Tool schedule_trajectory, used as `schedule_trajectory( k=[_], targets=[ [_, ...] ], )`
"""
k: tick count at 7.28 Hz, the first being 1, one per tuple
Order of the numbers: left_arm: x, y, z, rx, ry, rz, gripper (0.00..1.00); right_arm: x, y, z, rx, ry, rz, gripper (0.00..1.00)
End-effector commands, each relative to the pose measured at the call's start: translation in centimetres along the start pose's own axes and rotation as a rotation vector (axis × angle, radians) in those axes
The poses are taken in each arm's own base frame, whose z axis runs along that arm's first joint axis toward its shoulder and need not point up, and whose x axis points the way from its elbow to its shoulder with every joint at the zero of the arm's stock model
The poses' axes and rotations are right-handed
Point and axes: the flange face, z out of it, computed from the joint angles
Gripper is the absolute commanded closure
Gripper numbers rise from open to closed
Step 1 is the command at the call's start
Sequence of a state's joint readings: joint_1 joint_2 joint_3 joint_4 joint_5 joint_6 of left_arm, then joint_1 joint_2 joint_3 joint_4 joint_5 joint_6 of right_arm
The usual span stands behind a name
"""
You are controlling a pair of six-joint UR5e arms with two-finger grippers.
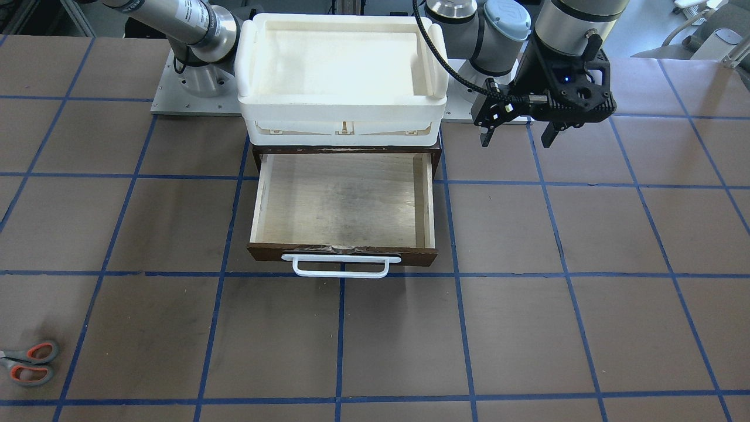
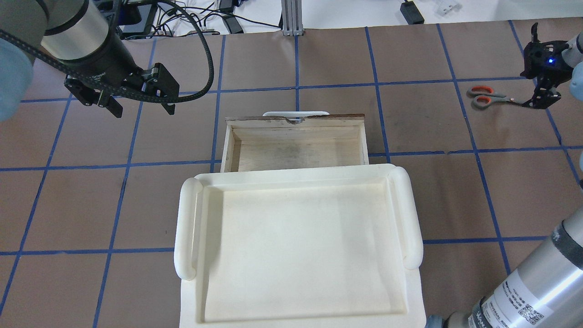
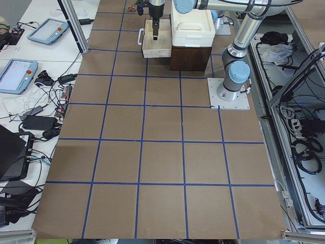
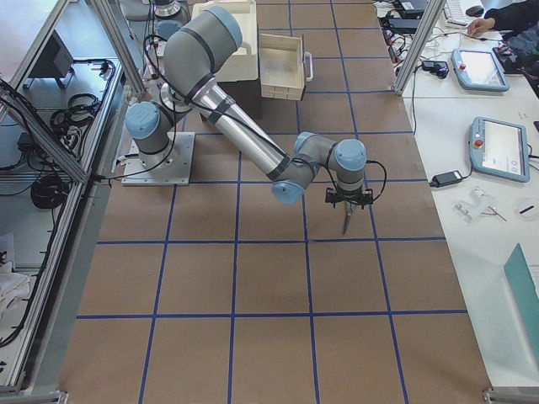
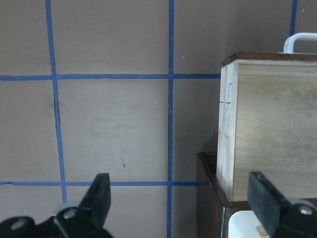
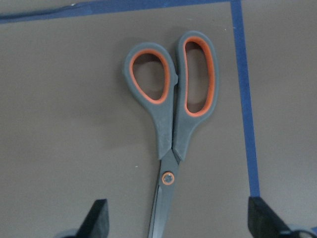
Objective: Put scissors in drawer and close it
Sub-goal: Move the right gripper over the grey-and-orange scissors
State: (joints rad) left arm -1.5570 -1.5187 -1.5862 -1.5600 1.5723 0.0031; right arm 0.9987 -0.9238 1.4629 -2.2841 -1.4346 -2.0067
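The scissors (image 1: 29, 362), with grey handles and orange linings, lie flat on the brown table to my right and also show in the overhead view (image 2: 485, 96). My right gripper (image 2: 537, 68) hangs open above their blades. In the right wrist view the scissors (image 6: 163, 129) lie between its open fingers, handles pointing away, and the gripper (image 6: 181, 220) touches nothing. The plywood drawer (image 1: 343, 199) stands pulled out of the dark cabinet (image 1: 345, 150) and is empty, with its white handle (image 1: 340, 265) in front. My left gripper (image 1: 517, 140) is open and empty beside the cabinet.
A white plastic tray (image 1: 343, 114) sits on top of the cabinet, empty. In the left wrist view the drawer's side wall (image 5: 267, 129) is to the right of the left gripper (image 5: 182, 196). Blue tape lines grid the table. Operators' tablets (image 4: 480, 67) lie on a side bench.
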Motion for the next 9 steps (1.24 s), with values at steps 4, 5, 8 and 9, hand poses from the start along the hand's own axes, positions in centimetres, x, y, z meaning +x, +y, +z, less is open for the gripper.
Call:
schedule_trajectory(
  k=[4, 5, 8, 9],
  targets=[
    [0.0, 0.0, 0.0, 0.000, 0.000, 0.000, 0.00, 1.0, -2.3, 2.5, 0.001, -0.028, -0.068, 0.08],
    [0.0, 0.0, 0.0, 0.000, 0.000, 0.000, 0.00, 1.0, -2.1, 3.4, 0.002, -0.038, -0.066, 0.08],
    [0.1, 0.0, 0.0, 0.001, 0.000, 0.002, 0.00, 1.0, -1.7, 4.1, -0.012, -0.064, -0.047, 0.11],
    [0.1, 0.0, 0.0, 0.000, 0.000, 0.002, 0.00, 0.8, -1.7, 4.4, -0.007, -0.083, -0.030, 0.11]
  ],
)
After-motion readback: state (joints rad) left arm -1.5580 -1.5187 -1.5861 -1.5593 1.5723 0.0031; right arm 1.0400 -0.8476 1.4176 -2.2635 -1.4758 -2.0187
